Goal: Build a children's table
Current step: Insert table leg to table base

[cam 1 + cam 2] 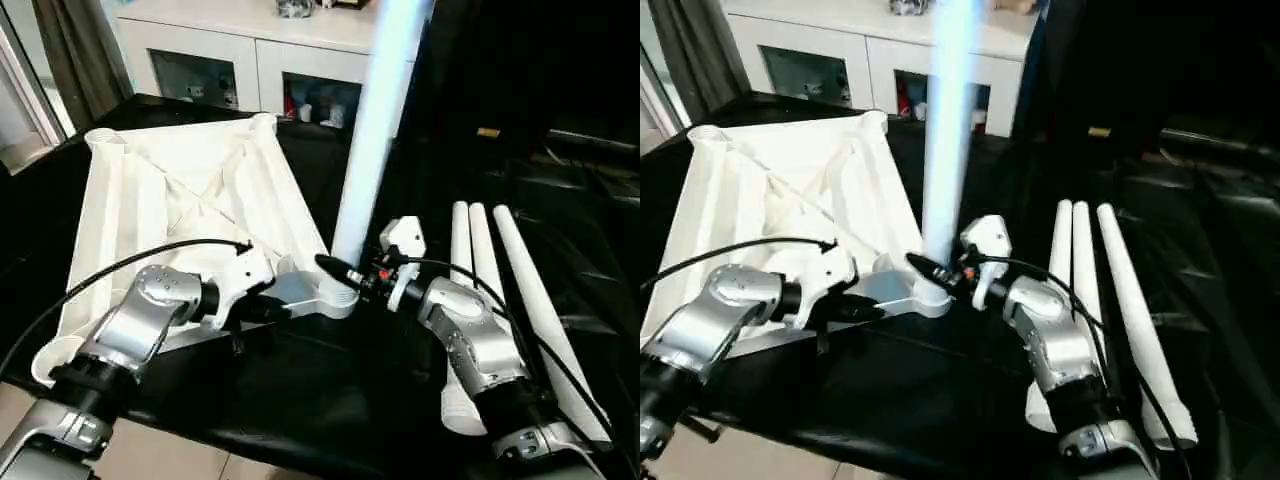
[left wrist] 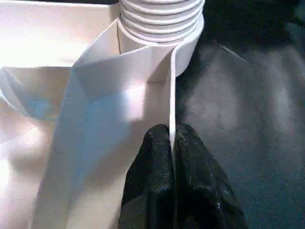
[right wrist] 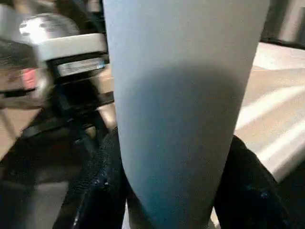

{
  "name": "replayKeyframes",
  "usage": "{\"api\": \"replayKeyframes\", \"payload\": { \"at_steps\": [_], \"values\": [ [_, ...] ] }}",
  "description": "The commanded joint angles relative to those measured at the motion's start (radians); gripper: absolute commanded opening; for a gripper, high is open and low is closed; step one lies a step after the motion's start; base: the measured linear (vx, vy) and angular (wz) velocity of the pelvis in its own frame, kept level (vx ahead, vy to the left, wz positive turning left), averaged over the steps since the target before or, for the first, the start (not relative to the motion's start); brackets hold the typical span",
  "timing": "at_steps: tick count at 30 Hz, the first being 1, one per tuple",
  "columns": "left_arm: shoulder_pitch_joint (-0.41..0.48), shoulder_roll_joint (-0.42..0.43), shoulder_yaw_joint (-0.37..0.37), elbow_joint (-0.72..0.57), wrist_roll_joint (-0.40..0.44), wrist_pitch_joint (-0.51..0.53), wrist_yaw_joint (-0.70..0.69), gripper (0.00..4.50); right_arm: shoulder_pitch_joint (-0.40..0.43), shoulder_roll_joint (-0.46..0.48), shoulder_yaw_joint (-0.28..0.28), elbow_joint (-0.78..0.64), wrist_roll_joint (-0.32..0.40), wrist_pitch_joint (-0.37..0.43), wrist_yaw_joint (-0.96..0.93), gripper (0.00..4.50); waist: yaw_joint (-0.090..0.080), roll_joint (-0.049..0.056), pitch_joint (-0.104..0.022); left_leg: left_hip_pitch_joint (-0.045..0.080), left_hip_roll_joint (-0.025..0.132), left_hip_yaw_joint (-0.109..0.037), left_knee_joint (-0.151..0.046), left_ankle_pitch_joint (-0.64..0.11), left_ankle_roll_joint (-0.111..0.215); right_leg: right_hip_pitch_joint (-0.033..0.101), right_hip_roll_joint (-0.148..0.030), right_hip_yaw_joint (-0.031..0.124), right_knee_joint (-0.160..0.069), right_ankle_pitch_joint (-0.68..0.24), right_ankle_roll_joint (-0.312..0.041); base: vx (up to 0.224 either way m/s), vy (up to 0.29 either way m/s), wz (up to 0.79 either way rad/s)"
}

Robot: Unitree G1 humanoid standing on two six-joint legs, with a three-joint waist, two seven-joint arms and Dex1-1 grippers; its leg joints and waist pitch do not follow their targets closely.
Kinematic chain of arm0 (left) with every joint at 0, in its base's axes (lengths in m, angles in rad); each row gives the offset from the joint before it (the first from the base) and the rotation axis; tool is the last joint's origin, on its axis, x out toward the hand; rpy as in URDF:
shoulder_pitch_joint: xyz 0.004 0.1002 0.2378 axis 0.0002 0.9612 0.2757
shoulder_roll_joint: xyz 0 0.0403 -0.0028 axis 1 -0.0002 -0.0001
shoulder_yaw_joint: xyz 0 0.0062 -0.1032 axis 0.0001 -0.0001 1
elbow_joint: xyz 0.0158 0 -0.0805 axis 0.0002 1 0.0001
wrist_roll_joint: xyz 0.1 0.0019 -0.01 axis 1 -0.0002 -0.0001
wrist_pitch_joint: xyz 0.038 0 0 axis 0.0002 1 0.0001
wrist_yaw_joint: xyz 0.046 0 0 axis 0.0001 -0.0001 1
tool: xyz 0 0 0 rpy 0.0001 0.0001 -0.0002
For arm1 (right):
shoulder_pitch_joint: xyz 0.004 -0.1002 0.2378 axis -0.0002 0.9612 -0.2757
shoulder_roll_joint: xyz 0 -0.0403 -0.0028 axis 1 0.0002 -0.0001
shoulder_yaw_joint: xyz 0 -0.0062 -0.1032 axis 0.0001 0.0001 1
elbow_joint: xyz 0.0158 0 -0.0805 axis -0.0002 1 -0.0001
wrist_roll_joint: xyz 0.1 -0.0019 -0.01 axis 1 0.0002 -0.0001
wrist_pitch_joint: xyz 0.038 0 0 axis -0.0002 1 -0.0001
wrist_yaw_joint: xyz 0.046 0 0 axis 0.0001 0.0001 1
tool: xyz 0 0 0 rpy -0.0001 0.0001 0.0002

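The table top (image 1: 190,190) lies upside down on the black counter (image 1: 330,390), rim up, with its near corner socket (image 1: 335,297) facing the robot. One leg (image 1: 375,130) stands upright in that socket; the left wrist view shows its threaded end (image 2: 162,12) partly inside the collar, several ridges still exposed. Three more legs (image 1: 495,270) lie side by side on the counter to the right, well apart from the top.

The left pincer (image 2: 171,143) is pressed together on the thin rim (image 2: 172,86) just beside the socket, pinching the wall between its fingers. The right pincer (image 3: 167,186) is spread around the lower part of the standing leg, a finger on each side, gripping it.

The step in hand looks like seating or screwing this first leg home. To do it well, I would judge that the leg must be kept plumb over the socket, since a tilt could cross the ridges and jam it. The left grip should hold the top steady against twisting, as the light plastic would probably spin on the smooth cloth otherwise. The right grip sits low, which gives control near the joint, though the tall free end may sway. Turn in short strokes, pressing down, until no ridges show.
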Motion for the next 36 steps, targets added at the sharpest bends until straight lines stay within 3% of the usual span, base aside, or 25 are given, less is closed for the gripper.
{"api": "replayKeyframes", "payload": {
  "at_steps": [1,4,5,10,14,18,19,21,22,26,27,31,35,36],
  "values": [
    [-0.006,-0.026,0.002,-0.098,-0.113,-0.014,-0.104,0.0,0.054,-0.035,0.06,0.088,-0.054,0.088,0.023,1.88,0.001,0.008,-0.044,-0.011,0.017,0.011,-0.078,-0.127,0.045,0.051,-0.054,0.028,-0.056,-0.149,-0.218,0.0,0.0,0.0],
    [-0.008,-0.027,0.012,-0.09,-0.098,-0.023,-0.091,0.0,0.055,-0.037,0.061,0.092,-0.055,0.083,0.043,1.88,0.002,0.006,-0.043,-0.011,0.017,0.011,-0.078,-0.128,0.042,0.052,-0.056,0.029,-0.057,-0.15,-0.224,0.0,0.0,0.0],
    [-0.015,-0.041,0.019,-0.065,-0.075,-0.044,-0.049,0.0,0.054,-0.032,0.056,0.104,-0.06,0.073,0.033,1.88,0.003,-0.001,-0.041,-0.012,0.017,0.011,-0.078,-0.137,0.041,0.053,-0.056,0.029,-0.059,-0.172,-0.22,0.0,0.0,0.0],
    [-0.033,-0.072,0.03,0.001,-0.013,-0.07,0.072,0.0,0.044,-0.007,0.031,0.171,-0.09,0.022,-0.068,1.88,0.011,-0.003,-0.034,-0.006,0.019,0.009,-0.083,-0.209,0.025,0.043,-0.06,0.032,-0.075,-0.33,-0.178,0.0,0.0,0.0],
    [-0.07,-0.129,0.054,0.068,0.024,-0.022,0.198,0.0,-0.001,0.04,-0.021,0.289,-0.129,0.0,-0.273,1.88,0.006,-0.009,-0.025,0.0,0.013,0.001,-0.087,-0.3,-0.012,0.031,-0.065,0.029,-0.097,-0.582,-0.097,-0.03,-0.004,0.0],
    [-0.117,-0.208,0.083,0.083,0.032,0.081,0.322,0.0,-0.069,0.116,-0.058,0.404,-0.153,0.008,-0.513,1.88,-0.006,-0.013,-0.027,-0.007,0.007,-0.011,-0.088,-0.325,-0.024,0.029,-0.068,0.02,-0.111,-0.698,-0.034,-0.059,-0.005,-0.05],
    [-0.132,-0.231,0.09,0.093,0.041,0.109,0.366,0.0,-0.093,0.142,-0.067,0.434,-0.159,0.007,-0.592,1.88,-0.008,-0.014,-0.029,-0.009,0.007,-0.013,-0.088,-0.324,-0.024,0.031,-0.068,0.019,-0.111,-0.693,-0.031,0.0,0.0,0.0],
    [-0.148,-0.25,0.097,0.106,0.057,0.135,0.415,0.0,-0.12,0.167,-0.083,0.468,-0.157,0.012,-0.675,1.88,-0.016,-0.011,-0.027,-0.007,0.005,-0.011,-0.087,-0.342,-0.021,0.019,-0.062,0.019,-0.113,-0.674,-0.032,0.0,0.0,0.0],
    [-0.17,-0.275,0.104,0.122,0.078,0.176,0.473,0.0,-0.162,0.196,-0.101,0.522,-0.168,0.008,-0.805,1.88,-0.016,-0.012,-0.03,-0.008,0.004,-0.013,-0.086,-0.338,-0.022,0.023,-0.062,0.017,-0.111,-0.668,-0.03,0.0,0.0,0.0],
    [-0.203,-0.324,0.123,0.139,0.095,0.249,0.564,0.0,-0.234,0.25,-0.136,0.611,-0.181,-0.011,-0.986,1.88,-0.017,-0.01,-0.032,-0.009,0.003,-0.008,-0.086,-0.329,-0.024,0.018,-0.058,0.019,-0.106,-0.582,-0.048,0.0,0.0,0.0],
    [-0.21,-0.334,0.125,0.144,0.101,0.259,0.583,0.0,-0.255,0.271,-0.153,0.632,-0.17,-0.016,-1.019,1.88,-0.018,-0.015,-0.035,-0.013,0.004,-0.009,-0.087,-0.319,-0.024,0.022,-0.06,0.02,-0.099,-0.557,-0.058,0.0,0.0,0.0],
    [-0.209,-0.337,0.117,0.139,0.107,0.28,0.602,0.0,-0.297,0.31,-0.164,0.673,-0.163,-0.043,-1.03,1.88,-0.012,-0.014,-0.039,-0.014,0.008,0.0,-0.086,-0.258,-0.013,0.027,-0.056,0.027,-0.08,-0.36,-0.106,0.013,0.0,0.01],
    [-0.2,-0.329,0.115,0.128,0.11,0.288,0.597,0.0,-0.317,0.324,-0.17,0.701,-0.157,-0.062,-1.006,1.88,-0.011,-0.014,-0.043,-0.017,0.009,0.006,-0.083,-0.211,-0.006,0.036,-0.055,0.027,-0.068,-0.252,-0.143,0.041,-0.003,0.02],
    [-0.196,-0.324,0.115,0.123,0.109,0.288,0.593,0.0,-0.322,0.328,-0.172,0.701,-0.154,-0.068,-0.991,1.88,-0.011,-0.02,-0.044,-0.019,0.009,0.007,-0.083,-0.193,-0.003,0.04,-0.055,0.026,-0.066,-0.232,-0.148,0.0,0.0,0.0]
  ]
}}
